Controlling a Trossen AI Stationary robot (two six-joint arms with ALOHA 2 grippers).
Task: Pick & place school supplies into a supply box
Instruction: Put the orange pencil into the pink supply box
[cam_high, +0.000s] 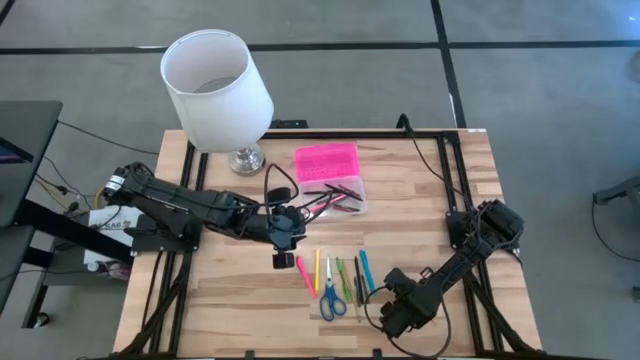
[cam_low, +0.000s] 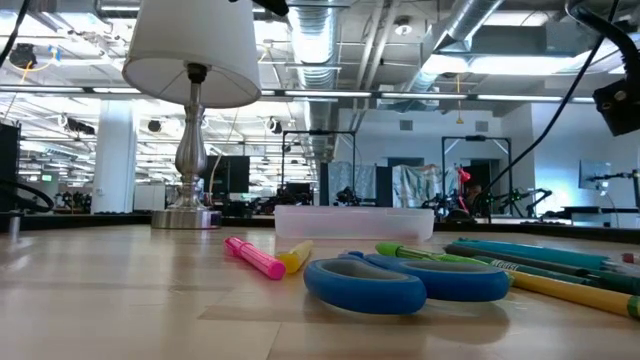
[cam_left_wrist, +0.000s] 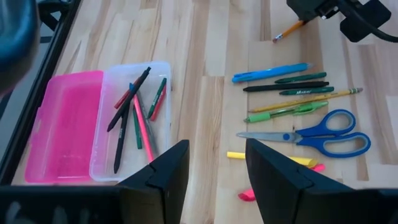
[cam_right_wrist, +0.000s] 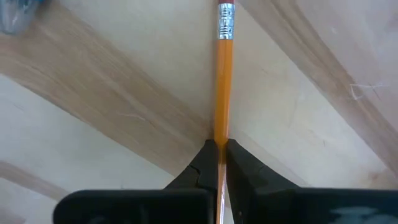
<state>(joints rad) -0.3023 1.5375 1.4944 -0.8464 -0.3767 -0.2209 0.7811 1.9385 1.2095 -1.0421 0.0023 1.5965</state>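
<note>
The right gripper (cam_right_wrist: 217, 149) pinches an orange pencil (cam_right_wrist: 222, 74) near the counter's (cam_high: 420, 200) front edge, the pencil's length running straight out ahead of the fingers. The supply box (cam_high: 340, 192) lies well away, toward the lamp (cam_high: 215, 85). The left gripper (cam_left_wrist: 214, 165), spread and empty, hangs far nearer the box.
</note>
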